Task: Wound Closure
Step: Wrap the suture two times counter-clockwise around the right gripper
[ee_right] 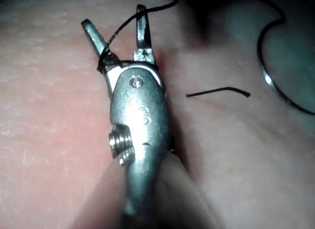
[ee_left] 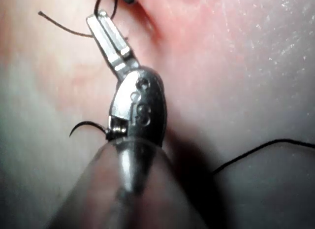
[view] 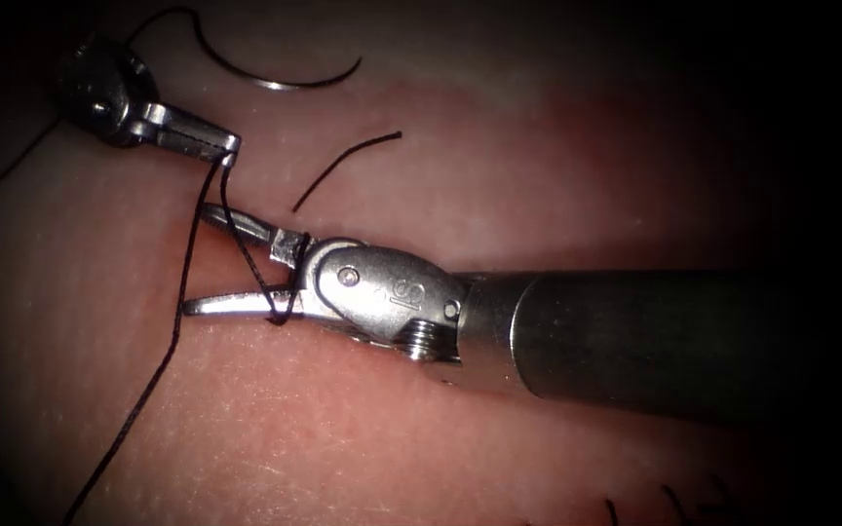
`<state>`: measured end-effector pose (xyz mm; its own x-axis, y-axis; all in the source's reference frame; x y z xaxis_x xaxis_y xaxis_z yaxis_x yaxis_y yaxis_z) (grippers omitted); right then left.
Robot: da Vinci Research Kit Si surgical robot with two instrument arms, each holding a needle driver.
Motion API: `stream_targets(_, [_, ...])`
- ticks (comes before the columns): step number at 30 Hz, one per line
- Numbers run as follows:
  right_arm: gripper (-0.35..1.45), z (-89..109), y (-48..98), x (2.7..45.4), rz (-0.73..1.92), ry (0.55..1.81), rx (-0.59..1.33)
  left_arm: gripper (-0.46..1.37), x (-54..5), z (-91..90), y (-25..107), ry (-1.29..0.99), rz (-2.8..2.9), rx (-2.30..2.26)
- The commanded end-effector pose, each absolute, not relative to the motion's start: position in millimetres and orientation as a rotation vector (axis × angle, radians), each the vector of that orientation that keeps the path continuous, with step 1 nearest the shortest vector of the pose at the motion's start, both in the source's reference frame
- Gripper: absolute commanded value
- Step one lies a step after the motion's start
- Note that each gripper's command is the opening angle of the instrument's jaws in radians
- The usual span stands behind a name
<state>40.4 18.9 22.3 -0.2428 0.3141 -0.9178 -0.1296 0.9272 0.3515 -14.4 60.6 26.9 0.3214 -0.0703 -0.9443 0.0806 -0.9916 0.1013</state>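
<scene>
Needle (view: pixel 285 80) free on tissue (view: pixel 538 175), 12 o'clock | left end effector (view: pixel 214 139) clamps thread (view: pixel 172 336) taut | right end effector (view: pixel 209 261) spread wide, thread looped around, holding nothing

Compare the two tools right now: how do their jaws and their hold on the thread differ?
The left tool has its jaws shut on the thread; the right tool has its jaws open and grips nothing. On the left tool the thread is pinched at the jaw tips; on the right tool it is looped around the open jaws. Both lie over the tissue; neither holds the needle, which lies free on it.
</scene>
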Motion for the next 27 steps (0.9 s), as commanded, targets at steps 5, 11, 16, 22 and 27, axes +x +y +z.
stream_targets(5, [0.71, 22.3, 18.9, 40.3, 0.416, 1.770, 0.141, -0.35, -15.9, 26.4, 61.8, 0.355, -1.274, 2.158])
stream_targets(11, [0.71, 22.1, 19.1, 40.3, 0.417, 1.771, 0.142, -0.35, -15.4, 27.3, 62.3, 0.624, -0.939, 1.794])
stream_targets(16, [0.71, 21.9, 19.3, 40.4, 0.427, 1.773, 0.143, -0.35, -15.2, 28.5, 61.8, 0.532, -1.073, 1.937])
stream_targets(22, [0.69, 21.7, 19.5, 40.4, 0.439, 1.776, 0.145, -0.35, -15.1, 28.8, 61.5, 0.403, -1.235, 2.105])
stream_targets(27, [0.69, 21.7, 19.6, 40.3, 0.455, 1.767, 0.122, -0.35, -15.2, 28.3, 61.9, 0.420, -1.211, 2.081])
